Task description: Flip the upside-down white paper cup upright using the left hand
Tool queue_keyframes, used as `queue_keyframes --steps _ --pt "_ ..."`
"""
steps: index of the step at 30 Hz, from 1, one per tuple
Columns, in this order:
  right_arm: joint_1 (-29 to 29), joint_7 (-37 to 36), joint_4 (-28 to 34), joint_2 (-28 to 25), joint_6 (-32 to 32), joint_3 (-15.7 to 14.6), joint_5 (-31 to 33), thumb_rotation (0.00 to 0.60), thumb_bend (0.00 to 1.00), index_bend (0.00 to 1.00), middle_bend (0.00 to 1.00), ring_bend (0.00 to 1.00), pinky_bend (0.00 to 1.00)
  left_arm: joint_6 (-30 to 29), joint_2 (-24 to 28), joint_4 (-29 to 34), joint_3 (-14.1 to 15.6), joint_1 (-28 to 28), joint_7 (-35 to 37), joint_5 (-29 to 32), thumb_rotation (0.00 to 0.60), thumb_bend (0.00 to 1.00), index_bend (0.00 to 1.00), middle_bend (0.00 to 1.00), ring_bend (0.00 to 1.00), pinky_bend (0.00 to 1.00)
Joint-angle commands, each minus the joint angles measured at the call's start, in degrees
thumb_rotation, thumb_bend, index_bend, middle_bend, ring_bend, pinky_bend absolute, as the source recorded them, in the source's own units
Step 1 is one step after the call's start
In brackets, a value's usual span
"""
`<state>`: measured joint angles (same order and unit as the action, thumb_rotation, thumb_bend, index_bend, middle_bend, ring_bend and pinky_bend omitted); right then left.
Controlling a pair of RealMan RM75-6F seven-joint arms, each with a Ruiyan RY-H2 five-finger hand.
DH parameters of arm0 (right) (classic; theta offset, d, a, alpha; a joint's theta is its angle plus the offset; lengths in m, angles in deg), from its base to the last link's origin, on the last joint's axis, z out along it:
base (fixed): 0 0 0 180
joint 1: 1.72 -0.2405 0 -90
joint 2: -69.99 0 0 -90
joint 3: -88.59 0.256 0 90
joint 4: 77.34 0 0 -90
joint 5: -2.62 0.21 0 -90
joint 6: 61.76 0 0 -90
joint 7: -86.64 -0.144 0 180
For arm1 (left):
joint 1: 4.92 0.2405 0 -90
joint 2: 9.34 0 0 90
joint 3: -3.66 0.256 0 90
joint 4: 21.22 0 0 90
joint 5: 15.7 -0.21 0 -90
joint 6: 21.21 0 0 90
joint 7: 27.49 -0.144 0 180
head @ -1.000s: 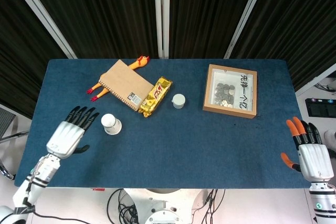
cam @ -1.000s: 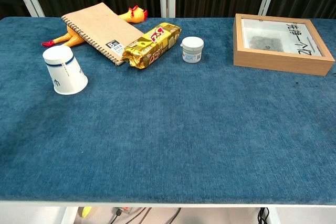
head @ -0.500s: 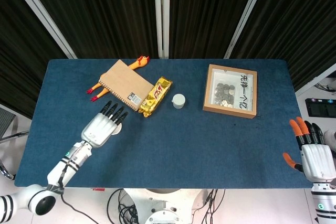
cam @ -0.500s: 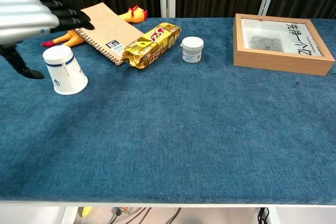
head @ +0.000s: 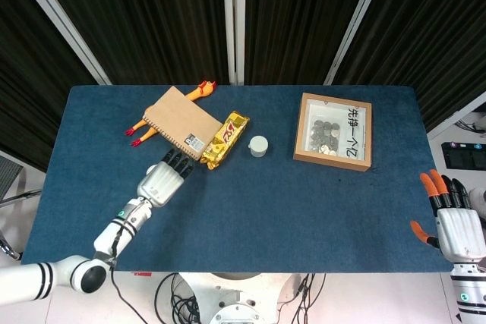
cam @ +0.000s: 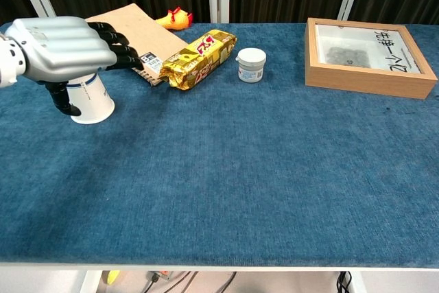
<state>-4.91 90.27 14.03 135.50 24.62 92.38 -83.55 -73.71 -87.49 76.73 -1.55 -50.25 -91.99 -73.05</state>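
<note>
The white paper cup is standing mouth-down on the blue desk, just in front of the spiral notebook and well to the left of the gold snack packet. It is tapering upward from a wide rim, with a dark band and a small mark on its wall; in the head view it is hidden under the robot hand.

The left robot hand is hovering directly over the cup's upturned base, fingers extended toward the notebook and the thumb hanging down beside the cup's left wall. It is released, grasping nothing; whether it is touching the cup cannot be told. The right robot hand is hovering released near the desk's right edge, well apart from the notebook.

Judgement: the cup is probably light, thin-walled and easily crushed or tipped. A gentle hold across the mid-wall, thumb opposing fingers, is looking advisable; squeezing near the rim is risking deformation.
</note>
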Motion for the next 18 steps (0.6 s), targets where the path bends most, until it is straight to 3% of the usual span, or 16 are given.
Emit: queue_keyframes --steps 1,18 --pt "-0.08 0.01 -0.08 0.08 -0.23 -0.10 -0.05 0.600 0.15 0.00 0.00 0.00 0.00 -1.29 -0.58 -0.61 1.01 -1.02 -1.82 2.22 0.600 0.16 0.18 0.13 0.00 0.00" --pt "-0.31 -1.02 0.01 -0.07 -1.48 -0.34 0.51 0.600 0.15 0.00 0.00 0.00 0.00 -4.56 -2.32 -1.99 4.77 -4.82 -5.22 7.85 0.600 0.23 0.32 0.25 0.00 0.02"
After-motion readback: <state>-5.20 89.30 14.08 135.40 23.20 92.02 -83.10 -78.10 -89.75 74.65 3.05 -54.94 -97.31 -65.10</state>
